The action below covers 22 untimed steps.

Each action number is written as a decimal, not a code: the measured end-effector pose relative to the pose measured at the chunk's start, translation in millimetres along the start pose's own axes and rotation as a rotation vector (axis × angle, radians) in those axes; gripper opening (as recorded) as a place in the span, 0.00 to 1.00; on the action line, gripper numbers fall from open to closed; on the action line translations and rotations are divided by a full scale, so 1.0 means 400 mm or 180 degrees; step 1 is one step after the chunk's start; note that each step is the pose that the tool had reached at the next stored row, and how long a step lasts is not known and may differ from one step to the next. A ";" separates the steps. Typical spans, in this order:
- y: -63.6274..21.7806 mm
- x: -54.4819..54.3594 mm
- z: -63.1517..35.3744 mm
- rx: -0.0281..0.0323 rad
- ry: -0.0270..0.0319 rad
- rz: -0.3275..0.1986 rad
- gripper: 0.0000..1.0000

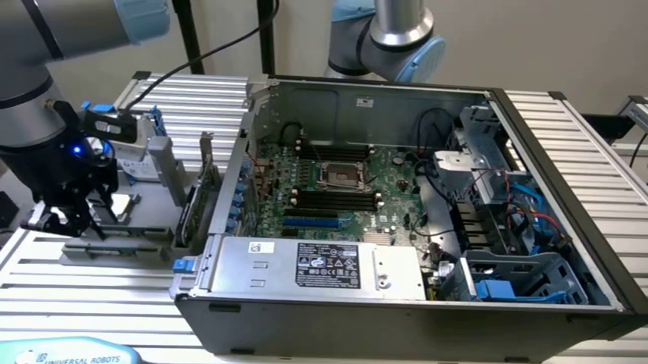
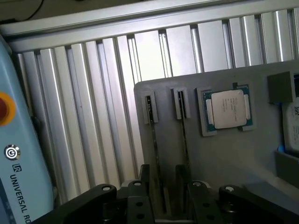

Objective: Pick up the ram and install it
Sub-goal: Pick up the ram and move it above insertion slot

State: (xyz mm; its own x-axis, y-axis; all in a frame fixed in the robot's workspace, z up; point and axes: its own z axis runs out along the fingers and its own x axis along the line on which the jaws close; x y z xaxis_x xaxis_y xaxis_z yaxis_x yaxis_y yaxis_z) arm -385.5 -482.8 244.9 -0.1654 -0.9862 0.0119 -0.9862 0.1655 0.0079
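At the exterior view's left, beside the open computer case (image 1: 405, 307), the arm (image 1: 30, 98) is hanging over a gray holder (image 1: 111, 254) that is lying on the ribbed metal surface (image 1: 91, 303). The jaws are standing released, partly open and gripping nothing. In the wrist view their black fingers (image 2: 140, 198) are sitting on either side of the ram (image 2: 154, 140) without closing on it.

The ram is standing on its long edge in a narrow slot of the holder. A second thin stick (image 2: 183, 135) is running parallel just beside it in a slot of its own. Near that second stick, a processor chip (image 2: 229, 109) is lying flat in a square recess. Beyond the holder's rounded corner, bare ribs are stretching away to a light blue control pendant (image 2: 18, 154), leaving open room on that side.

In the exterior view, a green expansion card (image 1: 197, 201) is standing upright between the holder and the case's side wall, close to both. A hard drive (image 1: 132, 155) with blue rails is sitting behind the arm. The case is lying with its side off, showing the motherboard (image 1: 335, 178). Its black slots (image 1: 329, 199) are lying beside the processor socket with clear space above them. Cables are crowding the drive cage at the exterior view's right.
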 end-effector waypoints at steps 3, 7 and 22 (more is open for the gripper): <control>-0.001 0.003 0.014 0.0001 0.0000 -0.0011 0.36; -0.001 0.005 0.032 0.0004 0.0000 -0.0028 0.36; -0.002 0.005 0.099 0.0037 -0.0004 -0.0198 0.36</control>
State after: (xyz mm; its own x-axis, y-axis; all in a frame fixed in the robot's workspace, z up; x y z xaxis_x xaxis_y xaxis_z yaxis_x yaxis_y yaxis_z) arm -385.5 -485.4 205.2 -0.1037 -0.9946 0.0104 -0.9946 0.1037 -0.0031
